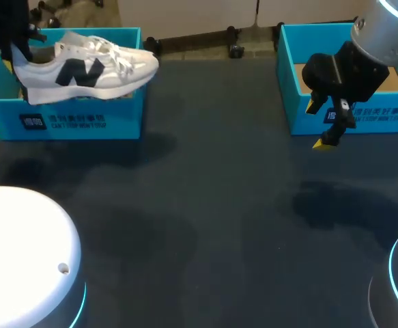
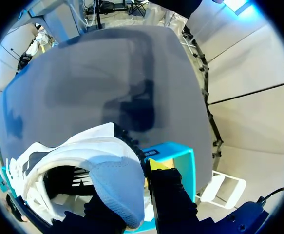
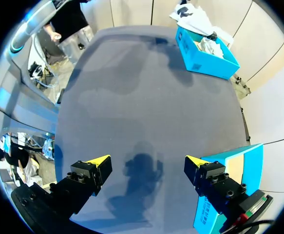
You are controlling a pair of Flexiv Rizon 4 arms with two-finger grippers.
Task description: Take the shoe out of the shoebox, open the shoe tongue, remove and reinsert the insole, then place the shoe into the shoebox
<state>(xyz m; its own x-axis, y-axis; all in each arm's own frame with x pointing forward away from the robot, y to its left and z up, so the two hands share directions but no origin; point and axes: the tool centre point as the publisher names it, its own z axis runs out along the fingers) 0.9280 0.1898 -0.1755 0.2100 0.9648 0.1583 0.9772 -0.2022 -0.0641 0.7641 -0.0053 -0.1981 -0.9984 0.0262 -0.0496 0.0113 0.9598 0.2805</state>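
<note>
A white sneaker [image 1: 82, 68] with a dark logo hangs level just above the blue shoebox [image 1: 69, 123] at the table's far left. My left gripper [image 1: 19, 60] is shut on its heel. In the left wrist view the pale blue heel collar [image 2: 117, 187] sits pinched between the dark fingers [image 2: 168, 195], and the sneaker's opening and laces show to the left of it. My right gripper [image 1: 319, 124] hangs open and empty in front of the other blue box, its yellow tips wide apart over bare table [image 3: 146, 161]. The shoebox [image 3: 200, 61] shows far to the left of it.
A second blue box [image 1: 342, 116] stands at the far right, close beside my right gripper, its corner [image 3: 234, 168] next to one finger. A white rounded arm base fills the near left corner. Dark tabletop [image 1: 205, 205] lies between the boxes.
</note>
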